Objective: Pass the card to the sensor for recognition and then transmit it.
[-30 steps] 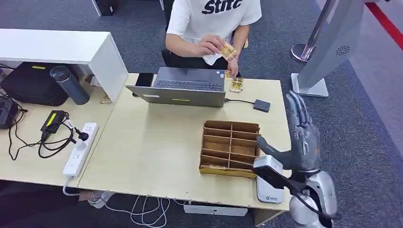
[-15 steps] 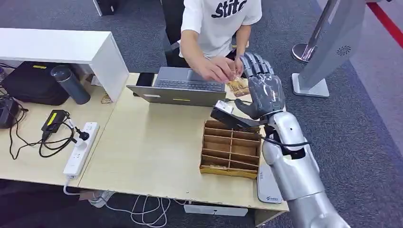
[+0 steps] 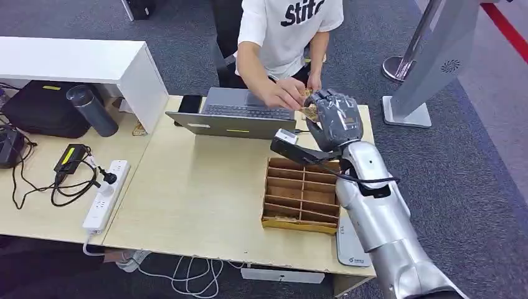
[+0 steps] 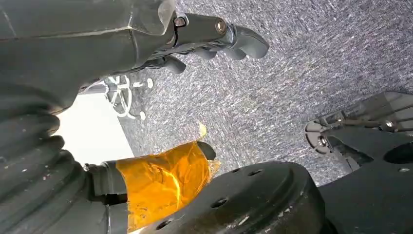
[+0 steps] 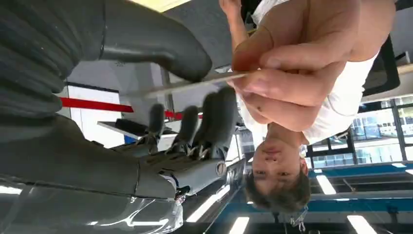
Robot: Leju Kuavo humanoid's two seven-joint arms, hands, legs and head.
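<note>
A person sits behind the table and holds out a thin card in their fingers. My right hand is stretched over the table's far edge, to the right of the laptop, with its fingers curled in. In the right wrist view my thumb lies on one face of the card and my fingers on the other, pinching it while the person keeps their hold. The white flat sensor lies at the table's near right edge, partly under my arm. My left hand hangs over the carpet, holding nothing, fingers apart.
A wooden divider box stands under my right forearm. An open laptop sits in front of the person. A power strip, cables and a dark flask lie on the left table. A grey kiosk base stands on the carpet at right.
My right arm swung from the table's near right edge up to the person's hand. Its fingers were spread half a second ago and have now curled round the offered card.
</note>
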